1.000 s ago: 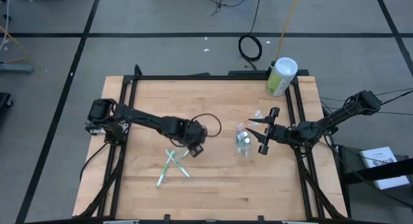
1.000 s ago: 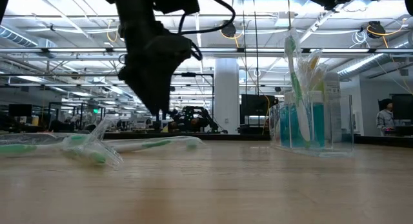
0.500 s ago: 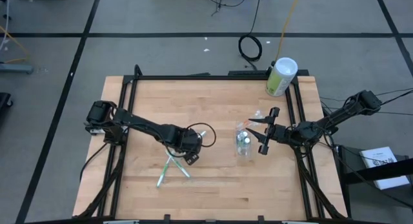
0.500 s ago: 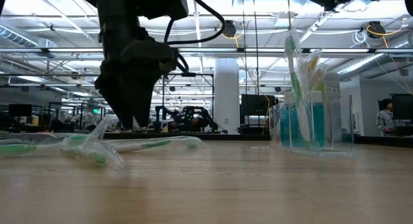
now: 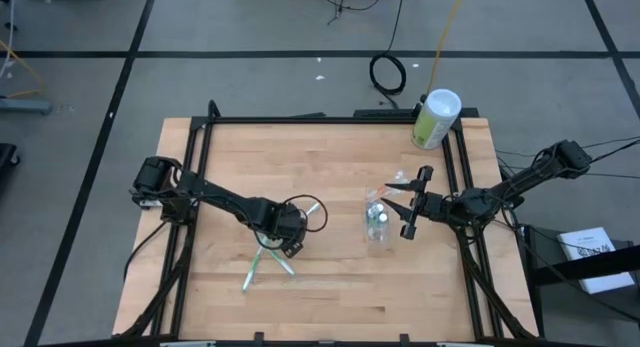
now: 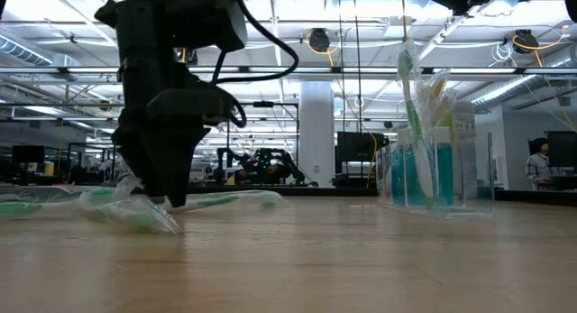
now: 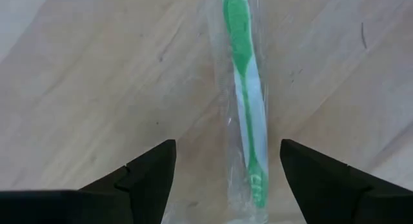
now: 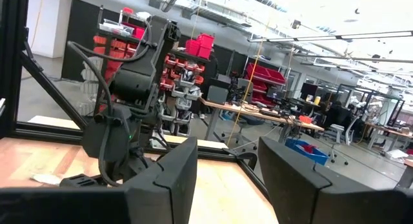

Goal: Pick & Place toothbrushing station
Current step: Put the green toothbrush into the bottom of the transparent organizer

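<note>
The left gripper (image 7: 226, 185) has its fingers (image 7: 145, 175) spread wide, one on each side of a wrapped toothbrush (image 7: 248, 121) with a green and white handle; the fingers do not touch it yet. In the low view the left gripper (image 6: 167, 191) stands right down at the bench (image 6: 361, 259), its tips among the wrapped toothbrushes (image 6: 126, 209) lying there. From above, that left gripper (image 5: 285, 237) sits over the near-left middle of the bench (image 5: 330, 297), at the top of a small crossed heap of toothbrushes (image 5: 265, 262), with another one (image 5: 312, 209) lying just to its far right.

The step in hand looks like the pick of one loose toothbrush. The next move calls for a short drop so the tips straddle the handle, then a firm close on the slim handle through its slippery wrapper, a lift clear of the other brushes, and a carry rightward to the clear cup (image 5: 377, 219).

That clear cup (image 6: 437, 173) stands upright to the right of middle, already holding several brushes and tubes. The right gripper (image 5: 412, 205) waits just right of it, fingers (image 8: 293, 175) parted and holding nothing. A pale-green canister (image 5: 435, 119) stands at the far right corner, well apart.
</note>
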You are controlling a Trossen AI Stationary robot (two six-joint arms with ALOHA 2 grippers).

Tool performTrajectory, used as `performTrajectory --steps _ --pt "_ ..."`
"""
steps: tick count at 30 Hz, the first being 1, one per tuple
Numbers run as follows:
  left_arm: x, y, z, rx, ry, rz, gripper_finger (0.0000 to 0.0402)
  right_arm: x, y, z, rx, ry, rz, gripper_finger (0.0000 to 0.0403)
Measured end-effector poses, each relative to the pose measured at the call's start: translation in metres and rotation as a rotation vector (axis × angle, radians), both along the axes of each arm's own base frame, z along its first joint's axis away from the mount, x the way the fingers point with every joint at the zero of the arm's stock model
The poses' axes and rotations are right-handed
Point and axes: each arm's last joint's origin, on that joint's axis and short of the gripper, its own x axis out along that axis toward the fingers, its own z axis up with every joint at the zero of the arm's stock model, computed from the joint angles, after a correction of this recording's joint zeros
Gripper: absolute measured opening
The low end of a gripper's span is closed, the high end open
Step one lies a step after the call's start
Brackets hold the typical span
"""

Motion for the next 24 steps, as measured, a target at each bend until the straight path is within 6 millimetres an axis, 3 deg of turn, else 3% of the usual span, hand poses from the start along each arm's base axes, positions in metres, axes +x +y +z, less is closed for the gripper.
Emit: performTrajectory --steps 10,24 --pt "0.002 -0.001 -0.018 -0.028 0.013 -0.025 0.0274 0.0 -0.001 0.0 0.0 0.0 -0.004 0.0155" --pt "0.001 0.019 -0.022 -0.05 0.065 0.072 0.0113 0.001 -0.003 -0.001 0.004 0.005 -0.016 0.0155"
